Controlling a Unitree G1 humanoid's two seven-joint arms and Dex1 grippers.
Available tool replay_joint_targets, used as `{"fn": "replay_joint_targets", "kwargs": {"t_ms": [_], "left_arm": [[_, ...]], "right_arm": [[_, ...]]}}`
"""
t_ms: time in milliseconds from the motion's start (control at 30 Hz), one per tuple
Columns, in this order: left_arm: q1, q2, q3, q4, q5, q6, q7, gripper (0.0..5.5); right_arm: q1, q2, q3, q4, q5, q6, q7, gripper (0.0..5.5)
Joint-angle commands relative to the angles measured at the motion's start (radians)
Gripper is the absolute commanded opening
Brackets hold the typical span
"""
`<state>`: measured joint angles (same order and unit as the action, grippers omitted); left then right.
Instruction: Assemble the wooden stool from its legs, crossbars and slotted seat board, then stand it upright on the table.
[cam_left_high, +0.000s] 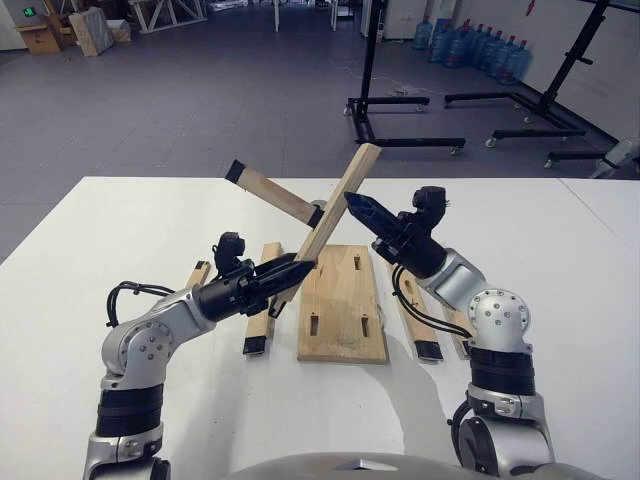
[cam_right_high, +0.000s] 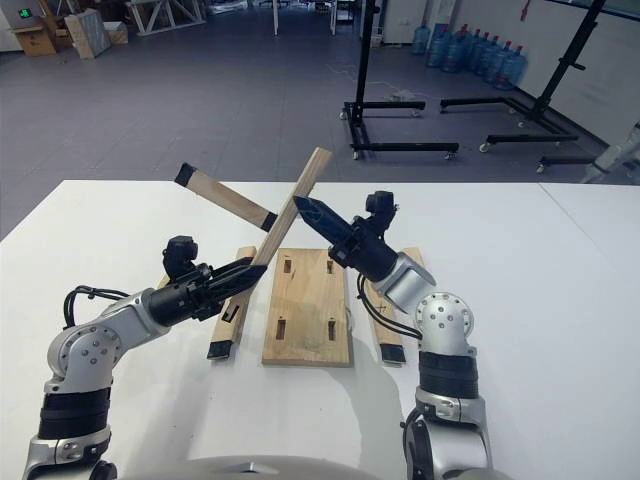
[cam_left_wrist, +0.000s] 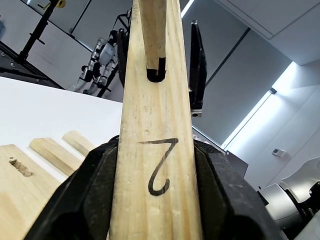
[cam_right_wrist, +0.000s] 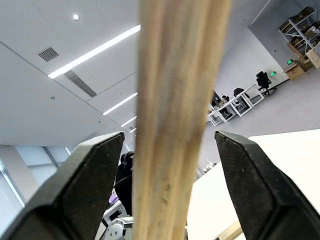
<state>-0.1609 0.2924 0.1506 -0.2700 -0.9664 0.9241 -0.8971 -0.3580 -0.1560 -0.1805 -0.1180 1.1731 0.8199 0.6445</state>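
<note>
My left gripper is shut on the lower part of a wooden leg marked "2", which slants up and away over the table. A crossbar with a black end sits in the leg's slot and sticks out to the left. My right gripper is at the leg from the right, near that joint. It is open, with a finger on each side of the wood. The slotted seat board lies flat on the table between my arms.
More loose legs lie on the white table: two left of the board, two right of it. Black wheeled stands are on the floor beyond the far edge.
</note>
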Motion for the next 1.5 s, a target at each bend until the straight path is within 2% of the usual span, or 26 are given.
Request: {"fn": "replay_joint_targets", "kwargs": {"t_ms": [33,233,733,1067,1500], "left_arm": [[0.020,0.021,-0.044,-0.032,-0.009,-0.010,-0.021,2.02],[0.046,0.033,-0.084,-0.044,-0.025,-0.009,-0.033,2.02],[0.052,0.038,-0.093,-0.054,-0.041,-0.021,-0.012,2.02],[0.056,0.050,-0.100,-0.066,-0.052,-0.016,0.002,2.02],[0.088,0.040,-0.099,-0.063,-0.080,-0.016,0.011,2.02]], "right_arm": [[-0.013,0.004,0.011,-0.004,0.003,0.002,0.011,3.82],[-0.010,0.007,0.022,-0.016,0.021,0.016,0.021,3.86],[0.008,-0.045,0.000,-0.019,0.151,0.114,0.027,3.86],[0.011,-0.092,0.031,-0.021,0.143,0.162,0.065,2.10],[-0.004,-0.141,0.049,-0.041,0.120,0.155,0.108,2.08]]}}
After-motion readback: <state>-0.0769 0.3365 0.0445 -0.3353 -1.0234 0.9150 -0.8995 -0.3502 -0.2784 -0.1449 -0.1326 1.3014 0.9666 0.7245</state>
